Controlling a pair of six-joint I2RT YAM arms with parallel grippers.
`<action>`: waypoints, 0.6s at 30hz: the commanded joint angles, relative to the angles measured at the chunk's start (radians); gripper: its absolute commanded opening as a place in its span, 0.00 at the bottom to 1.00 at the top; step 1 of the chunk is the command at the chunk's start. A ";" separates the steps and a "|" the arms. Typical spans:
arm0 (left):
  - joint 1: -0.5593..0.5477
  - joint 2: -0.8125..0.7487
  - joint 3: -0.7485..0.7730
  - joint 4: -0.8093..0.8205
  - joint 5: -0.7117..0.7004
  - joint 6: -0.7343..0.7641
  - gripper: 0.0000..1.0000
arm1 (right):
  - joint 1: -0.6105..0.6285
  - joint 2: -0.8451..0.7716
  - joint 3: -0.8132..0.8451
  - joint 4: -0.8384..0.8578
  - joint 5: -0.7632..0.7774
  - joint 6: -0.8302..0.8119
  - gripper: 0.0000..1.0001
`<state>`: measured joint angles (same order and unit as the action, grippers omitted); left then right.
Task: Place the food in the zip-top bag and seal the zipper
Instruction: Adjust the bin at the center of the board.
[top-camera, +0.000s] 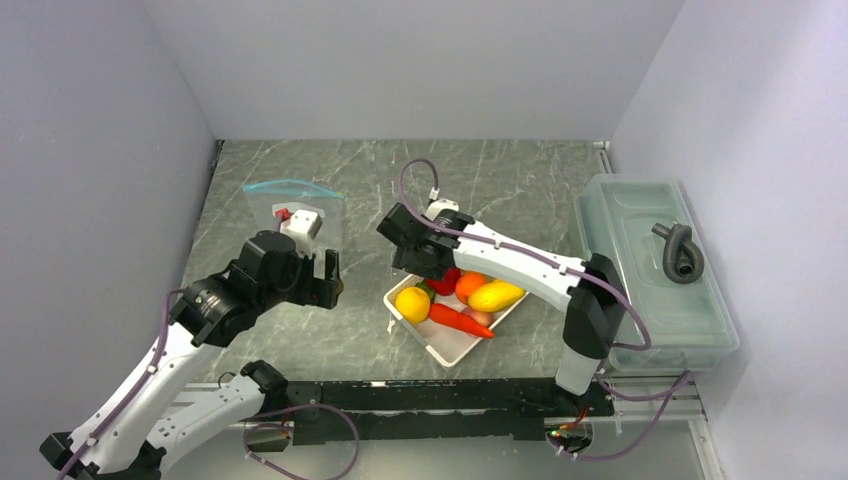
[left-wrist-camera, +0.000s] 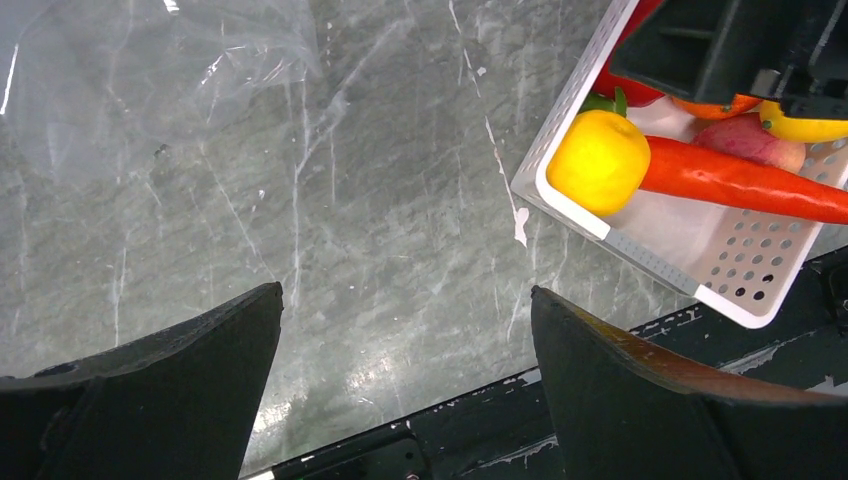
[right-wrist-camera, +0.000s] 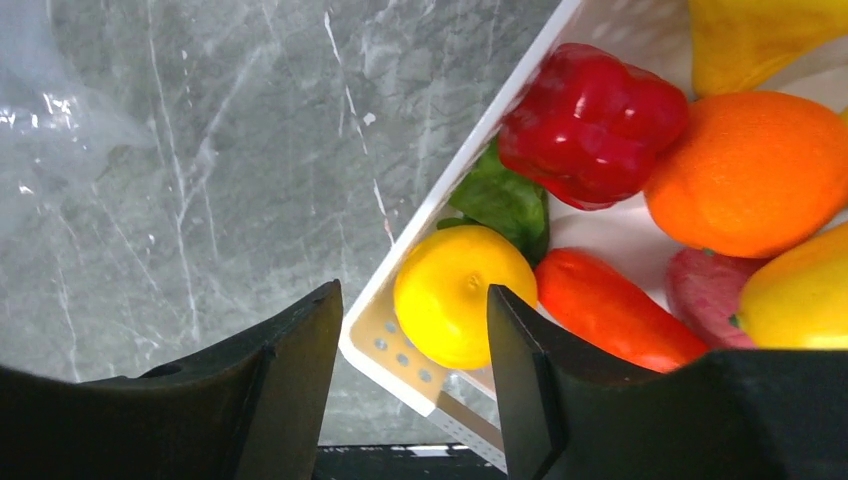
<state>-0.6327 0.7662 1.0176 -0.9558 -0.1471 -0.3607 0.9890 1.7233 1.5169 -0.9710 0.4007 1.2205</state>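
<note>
- The left pincer (left-wrist-camera: 405, 300) stands wide open with nothing between its fingers. In its own view it hangs over bare grey marble counter (left-wrist-camera: 380, 200).
- In the overhead view the left pincer (top-camera: 328, 272) sits left of centre, just below the bag.
- The clear zip-top bag (top-camera: 300, 205) lies flat on the counter in the upper left of the overhead view. Its teal zipper (top-camera: 290, 185) runs along the far edge.
- The small white and red item (top-camera: 303, 222) in front of the bag is the left arm's wrist camera.
- All the food lies in the white perforated basket (top-camera: 450, 355) at the centre of the overhead view, well apart from the bag.
- The right pincer (right-wrist-camera: 415, 295) is partly open and grips nothing that I can make out. Its fingers straddle the basket's near-left wall (right-wrist-camera: 400, 350), with the lemon (right-wrist-camera: 460, 295) showing in the gap.
- Whether either finger touches the lemon cannot be told.
- Beside the lemon lie a green piece (right-wrist-camera: 505, 200), a red pepper (right-wrist-camera: 590, 125), an orange (right-wrist-camera: 750, 170) and a carrot (right-wrist-camera: 610, 310).
- A long yellow piece (top-camera: 497, 296) rests at the basket's right side.
- A lidded translucent bin (top-camera: 650, 260) stands at the right edge of the counter.
</note>
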 joint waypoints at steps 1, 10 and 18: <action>-0.003 -0.030 -0.025 0.074 0.021 0.011 0.99 | -0.016 0.064 0.090 -0.054 0.016 0.103 0.56; -0.004 -0.097 -0.036 0.076 0.002 0.011 0.99 | -0.053 0.166 0.132 -0.080 -0.025 0.153 0.52; -0.004 -0.123 -0.041 0.078 -0.002 0.012 0.99 | -0.080 0.217 0.142 -0.068 -0.048 0.168 0.51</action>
<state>-0.6327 0.6502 0.9852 -0.9218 -0.1440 -0.3603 0.9207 1.9255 1.6058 -1.0176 0.3603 1.3594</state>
